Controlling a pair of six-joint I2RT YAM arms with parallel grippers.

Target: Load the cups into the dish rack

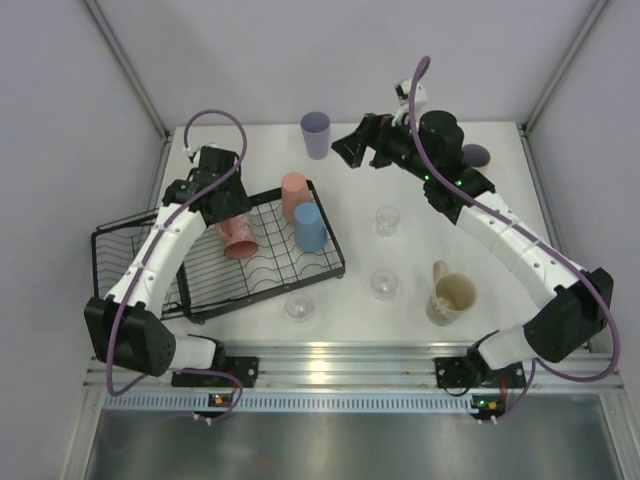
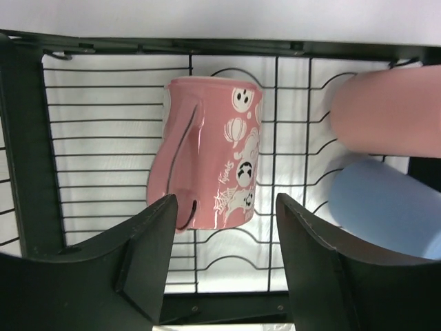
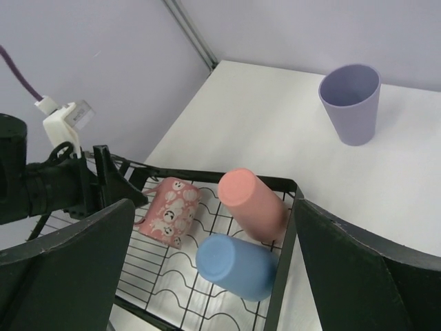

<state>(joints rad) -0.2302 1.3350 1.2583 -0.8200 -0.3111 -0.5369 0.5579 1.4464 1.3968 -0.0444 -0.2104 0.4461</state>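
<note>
From above, the lavender cup (image 1: 315, 133) stood upright on the desk (image 1: 355, 240), just left of the right claw (image 1: 345, 150), the nearer arm. Left wrist: the left claw (image 2: 226, 203) hung apart over the pink mug (image 2: 213, 152), which lay in the dish rack (image 2: 27, 138). Right wrist: jaws wide apart, with the cup ahead and to the right.

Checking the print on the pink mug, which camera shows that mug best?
Left wrist: the pink mug lies close up on the dish rack wires, handle and print clear. Top external and right wrist show it small, print hard to read.
</note>
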